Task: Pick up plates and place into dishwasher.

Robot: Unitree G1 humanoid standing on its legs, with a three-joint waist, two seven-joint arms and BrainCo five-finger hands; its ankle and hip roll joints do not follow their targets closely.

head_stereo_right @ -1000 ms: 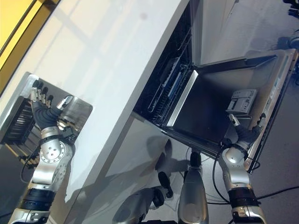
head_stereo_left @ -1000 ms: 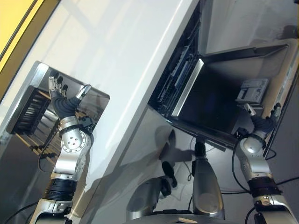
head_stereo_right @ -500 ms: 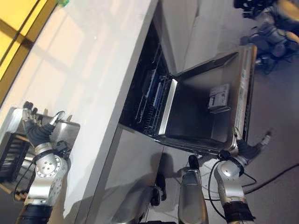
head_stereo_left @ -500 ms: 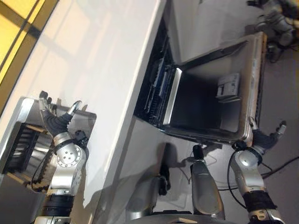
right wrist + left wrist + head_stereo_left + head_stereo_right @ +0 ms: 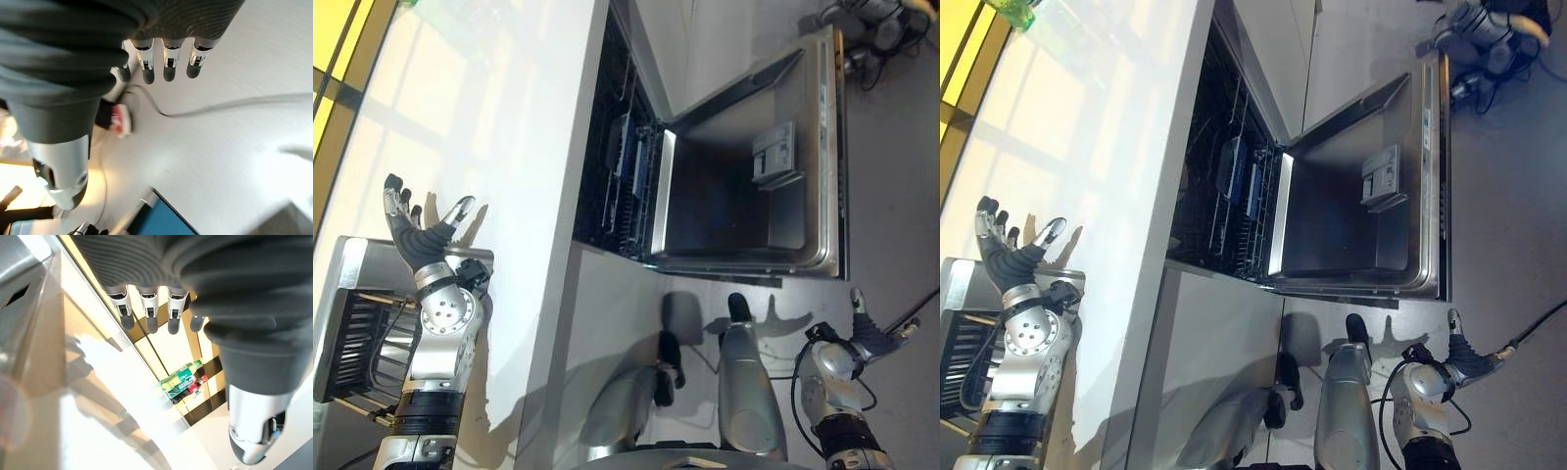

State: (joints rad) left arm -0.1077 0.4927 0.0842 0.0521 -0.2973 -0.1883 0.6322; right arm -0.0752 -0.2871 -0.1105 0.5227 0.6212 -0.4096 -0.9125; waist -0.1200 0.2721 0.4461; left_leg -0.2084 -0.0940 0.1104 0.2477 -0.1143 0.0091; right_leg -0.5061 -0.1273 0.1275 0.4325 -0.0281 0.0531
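White counter [image 5: 499, 117] on your left, dishwasher [image 5: 705, 196] to its right with the door [image 5: 754, 196] dropped flat, dark items in its rack [image 5: 625, 171]. No plate in sight. Left hand [image 5: 416, 230] spread wide and empty beside the dish rack [image 5: 357, 328]; right hand [image 5: 867, 333] loose, empty, low right. Look in that dish rack first. Bottles [image 5: 183, 379] far off, labels unreadable
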